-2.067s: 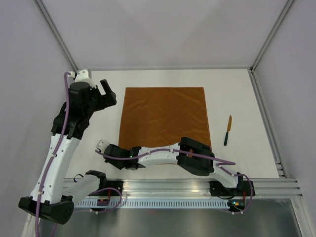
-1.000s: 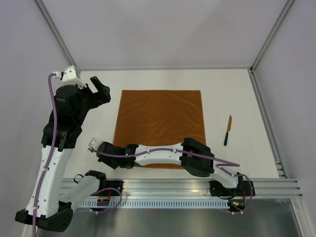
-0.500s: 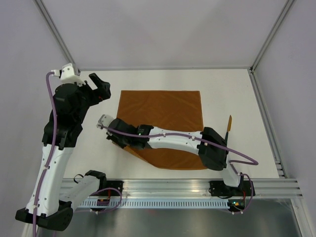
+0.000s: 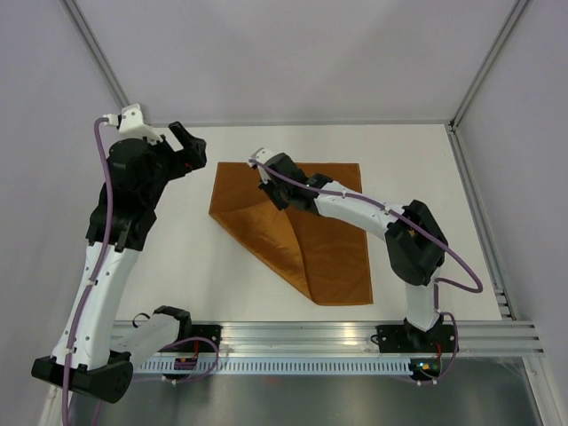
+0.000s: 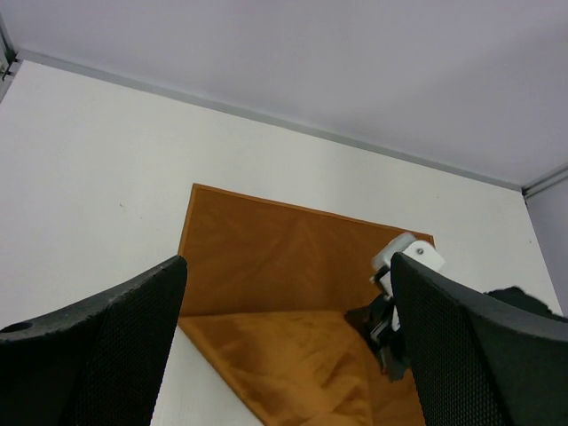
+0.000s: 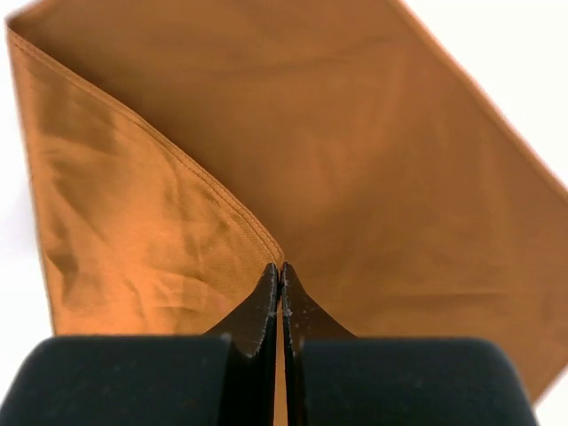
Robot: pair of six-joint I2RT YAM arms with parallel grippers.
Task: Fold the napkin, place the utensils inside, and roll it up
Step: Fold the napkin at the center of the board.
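Note:
The rust-orange napkin lies on the white table, its near-left part lifted and folded diagonally over itself. My right gripper is shut on a hemmed corner of the napkin and holds it above the cloth's far left part; the right wrist view shows my right gripper with the pads pressed together on the hem. My left gripper is open and empty, raised beside the napkin's far-left corner. In the left wrist view, my left gripper frames the napkin. The knife is hidden behind the right arm.
The right arm stretches across the napkin's right side. A metal rail borders the table on the right, another at the back. Grey walls enclose the table. Bare tabletop lies right of the napkin.
My right gripper has carried the napkin's near-left corner up and toward the far side, folding the cloth diagonally. The right arm now covers the knife. The left gripper rose slightly.

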